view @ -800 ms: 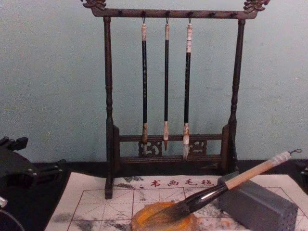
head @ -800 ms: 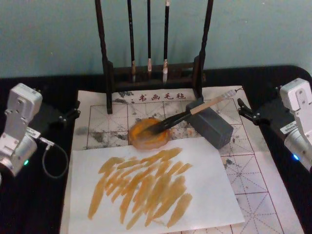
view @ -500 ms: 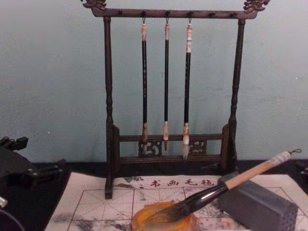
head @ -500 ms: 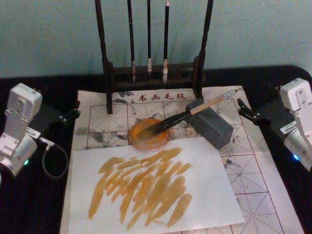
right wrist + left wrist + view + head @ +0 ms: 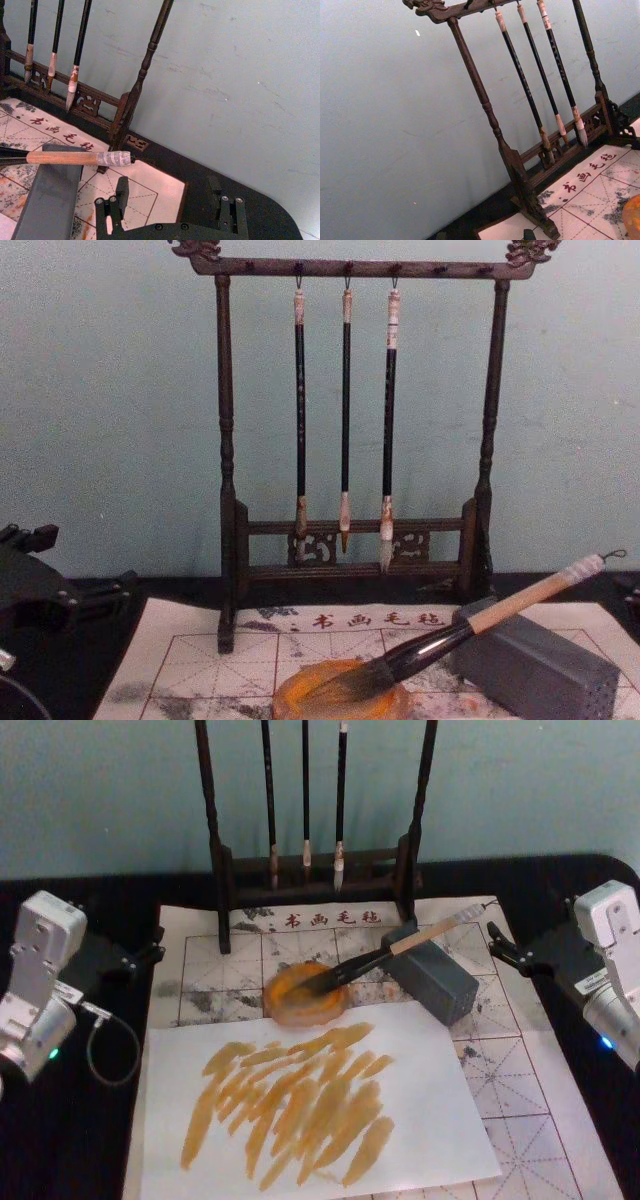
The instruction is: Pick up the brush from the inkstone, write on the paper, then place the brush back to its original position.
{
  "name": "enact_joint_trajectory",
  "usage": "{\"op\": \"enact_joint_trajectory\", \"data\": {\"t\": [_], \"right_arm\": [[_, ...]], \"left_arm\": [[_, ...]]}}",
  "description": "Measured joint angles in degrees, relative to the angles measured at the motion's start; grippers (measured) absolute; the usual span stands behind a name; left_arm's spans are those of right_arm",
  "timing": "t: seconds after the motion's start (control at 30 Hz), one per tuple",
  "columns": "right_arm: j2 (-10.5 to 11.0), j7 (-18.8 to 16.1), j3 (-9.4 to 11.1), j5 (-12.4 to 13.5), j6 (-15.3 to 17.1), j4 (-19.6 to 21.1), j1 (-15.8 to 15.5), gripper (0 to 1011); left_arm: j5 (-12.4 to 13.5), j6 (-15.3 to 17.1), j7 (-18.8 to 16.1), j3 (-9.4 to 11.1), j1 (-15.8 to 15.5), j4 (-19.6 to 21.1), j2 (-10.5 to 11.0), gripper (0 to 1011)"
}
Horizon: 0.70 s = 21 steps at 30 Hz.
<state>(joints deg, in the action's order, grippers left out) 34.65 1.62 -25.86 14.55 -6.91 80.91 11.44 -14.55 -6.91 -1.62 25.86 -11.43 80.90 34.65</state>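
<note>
The right gripper is held empty with its jaws spread. The brush lies just ahead of it, bristles resting in the inkstone and handle propped on the grey block. The left gripper is parked open, well apart from it. The brush is judged light and stiff. The bare wood above the ferrule is best gripped, as the soft, wet bristles would smear.

dim, flat, even light over the table, faint soft shadows at the rack base
</note>
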Motion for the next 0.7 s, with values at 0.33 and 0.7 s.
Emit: {"op": "enact_joint_trajectory", "data": {"t": [0.33, 0.7], "right_arm": [[0.0, 0.0, 0.0, 0.0, 0.0, 0.0, 0.0, 1000], [0.0, 0.0, 0.0, 0.0, 0.0, 0.0, 0.0, 1000]], "left_arm": [[0.0, 0.0, 0.0, 0.0, 0.0, 0.0, 0.0, 1001], [0.0, 0.0, 0.0, 0.0, 0.0, 0.0, 0.0, 1001]]}}
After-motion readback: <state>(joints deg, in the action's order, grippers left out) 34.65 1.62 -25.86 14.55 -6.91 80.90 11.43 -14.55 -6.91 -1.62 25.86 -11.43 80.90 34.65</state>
